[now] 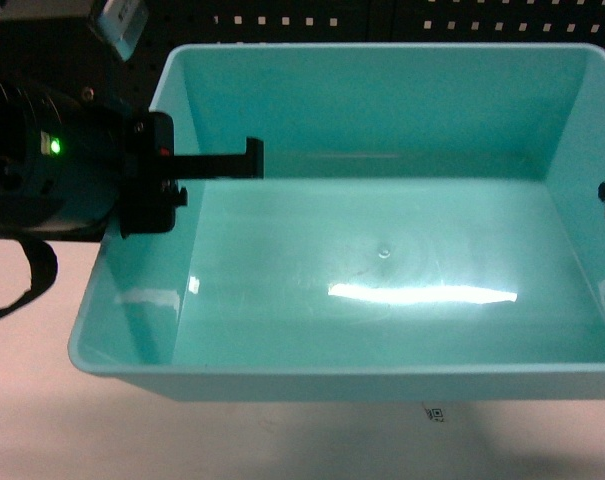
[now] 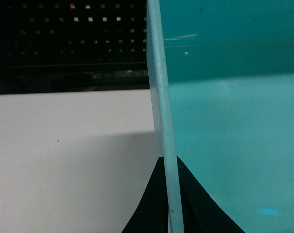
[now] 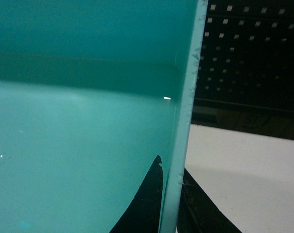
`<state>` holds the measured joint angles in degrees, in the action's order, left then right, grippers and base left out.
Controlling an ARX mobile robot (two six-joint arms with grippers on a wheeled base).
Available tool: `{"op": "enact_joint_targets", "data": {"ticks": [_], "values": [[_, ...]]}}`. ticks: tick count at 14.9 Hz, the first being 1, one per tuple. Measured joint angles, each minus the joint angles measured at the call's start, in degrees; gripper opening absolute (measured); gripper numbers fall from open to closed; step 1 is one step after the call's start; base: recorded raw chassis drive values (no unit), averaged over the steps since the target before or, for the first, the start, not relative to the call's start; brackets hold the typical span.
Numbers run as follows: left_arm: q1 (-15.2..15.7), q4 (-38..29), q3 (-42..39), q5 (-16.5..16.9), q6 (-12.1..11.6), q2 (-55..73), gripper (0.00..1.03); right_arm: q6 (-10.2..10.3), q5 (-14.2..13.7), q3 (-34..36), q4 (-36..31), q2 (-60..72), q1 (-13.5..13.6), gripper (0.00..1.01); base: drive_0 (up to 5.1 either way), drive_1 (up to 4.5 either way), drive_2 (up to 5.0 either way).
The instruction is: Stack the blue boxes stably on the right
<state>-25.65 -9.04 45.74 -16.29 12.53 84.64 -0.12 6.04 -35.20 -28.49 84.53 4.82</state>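
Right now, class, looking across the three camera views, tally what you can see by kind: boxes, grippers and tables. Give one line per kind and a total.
Turquoise plastic tub: 1
Grippers clamped on its walls: 2, the left gripper on the left wall, the right gripper on the right wall
White table: 1
Total: 4

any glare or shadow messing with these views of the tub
Head view: a bright glare streak on the turquoise tub floor and a smaller glint by its left wall. Left wrist view: the tub shades the white table beside the left claw. Right wrist view: soft focus, dark background at the upper right.
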Motion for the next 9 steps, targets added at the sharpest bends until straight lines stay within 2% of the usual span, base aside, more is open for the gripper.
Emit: {"op": "enact_joint_targets", "data": {"ticks": [1,9], "values": [[-0.1,0.0,1.0,-0.2,-0.8,-1.6,0.02,-0.1,0.0,-1.4,1.1,-2.5,-0.1,0.07,0.0,0.00,0.0],[0.0,-1.4,0.2,-0.2,-0.7,-2.2,0.02,0.0,0.3,-1.4,1.8,-4.7,-0.4,0.07,0.0,0.00,0.0]]}}
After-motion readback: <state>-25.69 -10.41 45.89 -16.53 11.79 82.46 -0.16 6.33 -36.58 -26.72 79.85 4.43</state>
